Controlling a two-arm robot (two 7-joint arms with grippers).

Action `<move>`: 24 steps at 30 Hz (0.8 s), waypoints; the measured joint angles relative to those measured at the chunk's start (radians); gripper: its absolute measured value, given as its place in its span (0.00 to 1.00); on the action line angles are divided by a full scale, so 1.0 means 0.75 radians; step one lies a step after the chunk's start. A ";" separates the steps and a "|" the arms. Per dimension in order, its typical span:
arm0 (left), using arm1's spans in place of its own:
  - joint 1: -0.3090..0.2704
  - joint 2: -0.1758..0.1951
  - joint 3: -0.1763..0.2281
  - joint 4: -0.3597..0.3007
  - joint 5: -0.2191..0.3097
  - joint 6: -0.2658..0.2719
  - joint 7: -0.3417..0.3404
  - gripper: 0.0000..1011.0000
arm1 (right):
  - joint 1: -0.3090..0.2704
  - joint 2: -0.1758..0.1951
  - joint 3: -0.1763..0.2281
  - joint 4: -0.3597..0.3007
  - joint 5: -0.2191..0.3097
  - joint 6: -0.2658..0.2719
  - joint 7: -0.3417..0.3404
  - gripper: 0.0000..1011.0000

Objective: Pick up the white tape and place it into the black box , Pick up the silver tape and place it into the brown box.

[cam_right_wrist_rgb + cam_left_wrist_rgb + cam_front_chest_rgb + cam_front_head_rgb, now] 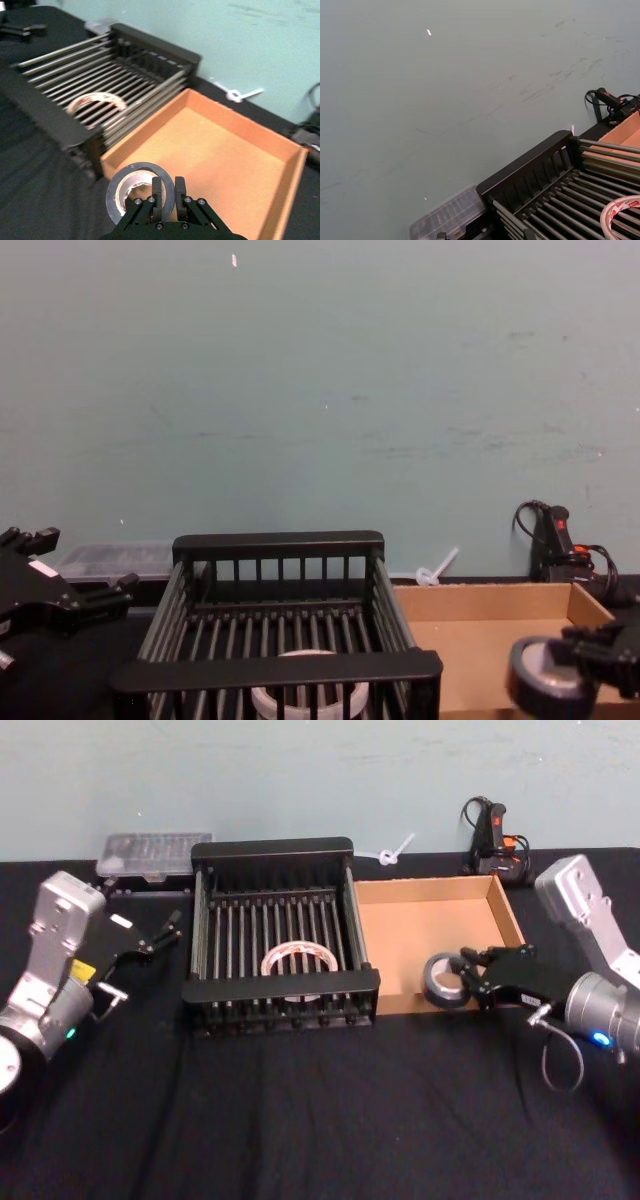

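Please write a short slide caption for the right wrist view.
Right gripper holds the silver tape over the brown box near edge; white tape lies in the black box.

The black box (281, 849) was black with grey bars. The white tape (298, 958) was off-white, red-marked. The silver tape (443, 980) was grey-silver. The brown box (505, 910) was tan. The bench (330, 1110) was black.

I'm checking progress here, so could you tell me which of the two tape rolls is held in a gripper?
The silver tape, pinched by the right gripper over the brown box; the white tape lies free.

Scuffed pale green wall (320, 370) behind
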 joint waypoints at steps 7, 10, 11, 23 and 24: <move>0.000 0.000 0.000 0.000 0.000 0.000 0.000 0.99 | 0.043 -0.051 0.033 0.069 -0.023 0.007 -0.034 0.16; 0.000 0.000 0.000 0.000 0.000 0.000 0.000 0.99 | 0.068 -0.075 0.040 0.101 -0.034 0.015 -0.040 0.16; 0.000 0.000 0.000 0.000 0.000 0.000 0.000 0.99 | 0.082 -0.087 0.040 0.115 -0.040 0.018 -0.040 0.16; 0.000 0.000 0.000 0.000 0.000 0.000 0.000 0.99 | 0.162 -0.176 0.049 0.225 -0.091 0.029 -0.069 0.16; 0.000 0.000 0.000 0.000 0.000 0.000 0.000 0.99 | 0.166 -0.182 0.050 0.233 -0.093 0.029 -0.070 0.16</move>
